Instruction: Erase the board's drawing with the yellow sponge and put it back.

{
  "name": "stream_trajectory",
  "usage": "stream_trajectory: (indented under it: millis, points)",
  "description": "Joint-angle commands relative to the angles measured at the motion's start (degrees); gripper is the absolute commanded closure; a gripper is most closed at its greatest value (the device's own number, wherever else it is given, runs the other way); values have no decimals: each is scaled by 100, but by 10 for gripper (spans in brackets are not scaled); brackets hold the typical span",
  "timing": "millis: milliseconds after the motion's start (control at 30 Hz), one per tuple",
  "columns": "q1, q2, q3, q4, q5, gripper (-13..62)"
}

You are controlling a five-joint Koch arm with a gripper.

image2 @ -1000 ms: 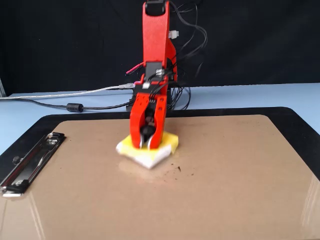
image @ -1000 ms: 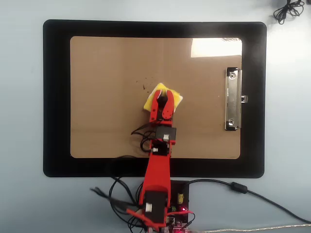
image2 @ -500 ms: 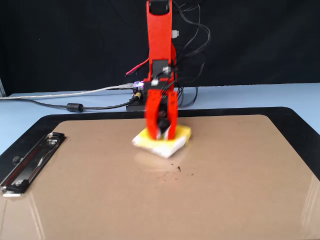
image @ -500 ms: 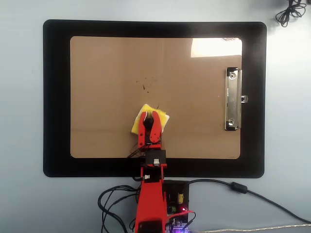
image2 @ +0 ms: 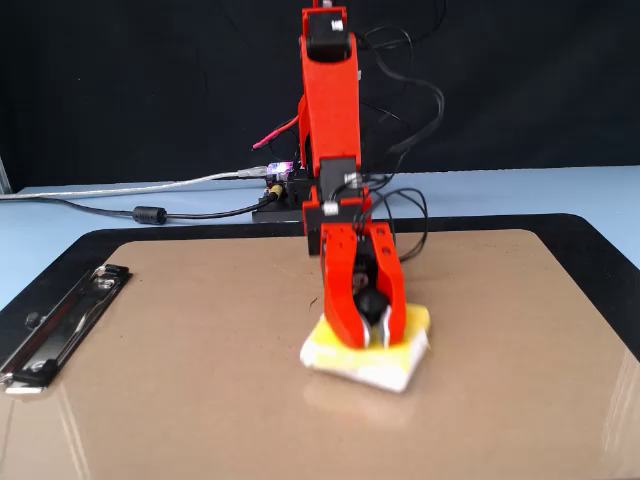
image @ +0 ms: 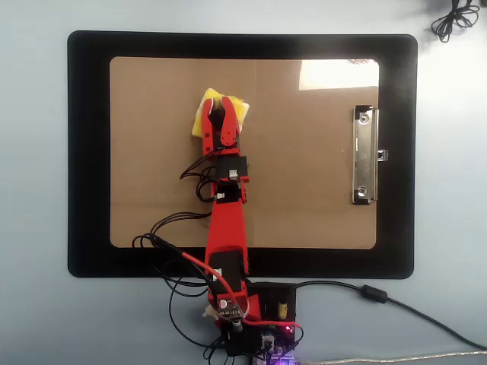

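The brown board point(image: 304, 198) lies on a black mat point(image: 87, 152), with its metal clip point(image: 365, 156) on the right in the overhead view and on the left in the fixed view point(image2: 60, 320). The yellow sponge point(image: 237, 108) lies flat on the board's upper middle; in the fixed view point(image2: 362, 366) its white edge faces the camera. My red gripper point(image: 215, 103) points down onto the sponge. In the fixed view the gripper point(image2: 370, 335) has its jaws on either side of the black knob point(image2: 373, 302). A small dark stroke of the drawing shows just left of the gripper in the fixed view; the sponge and gripper may cover the rest.
The arm's base and controller board point(image: 259, 312) sit off the mat's near edge with loose cables point(image: 175, 228) trailing over the mat. A black cable point(image: 455, 19) lies at the table's top right corner. Window glare point(image: 338, 74) marks the board's top right.
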Motion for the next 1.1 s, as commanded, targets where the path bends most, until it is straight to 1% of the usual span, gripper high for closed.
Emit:
stream_trajectory:
  millis: [0,133,233,300,367,400,467,567,633,700,800,967,1067]
  points:
    - [88,237,519,-62,-105,576]
    - [439,1793,2505,-79,-88,576]
    - [466,3226,4104,-79,-97,576]
    - [466,4034,4825,-26,-79,576]
    - [448,4403,5027,0,-97,576]
    - [439,4377,4904,9,-97,576]
    - [448,3744,4307,35,-97,576]
    - [466,2364,3023,-26,-105,576]
    - [501,1661,2391,-35,-105,576]
    - [501,1406,2074,-35,-105,576]
    - [510,1951,2892,-123,-105,576]
    - [510,4052,5150,-255,-114,576]
    - [536,4834,5748,-211,-97,576]
